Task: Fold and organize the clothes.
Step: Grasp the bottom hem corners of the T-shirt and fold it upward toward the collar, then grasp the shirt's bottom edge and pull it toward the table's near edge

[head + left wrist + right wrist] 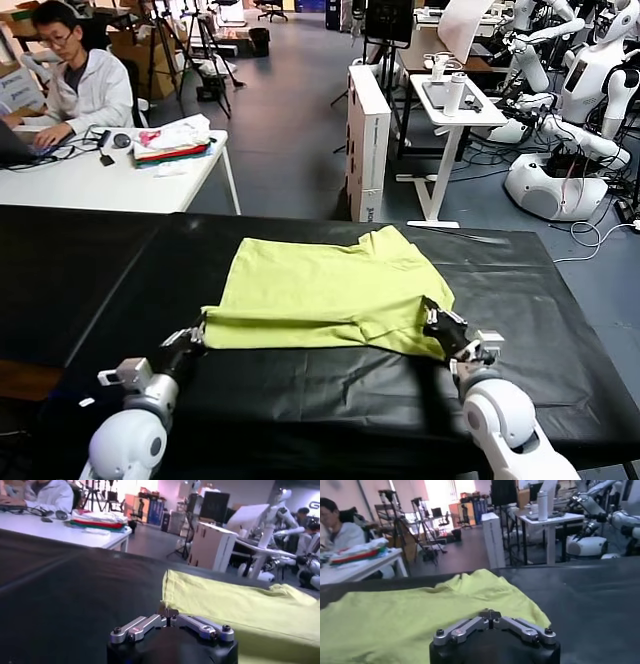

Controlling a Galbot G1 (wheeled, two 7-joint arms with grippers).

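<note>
I cannot tell either gripper's jaw state; the left gripper and right gripper met the T-shirt's near corners.

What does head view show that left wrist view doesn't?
Head view only: the right gripper at the near right corner of the T-shirt, the left gripper at its near left corner, and the shirt's whole folded outline on the black table. Left wrist view only: the shirt's left edge seen low, along the table surface. Both: the lime-yellow shirt, the black table, and the colourful cloth pile on the white desk beyond.
</note>
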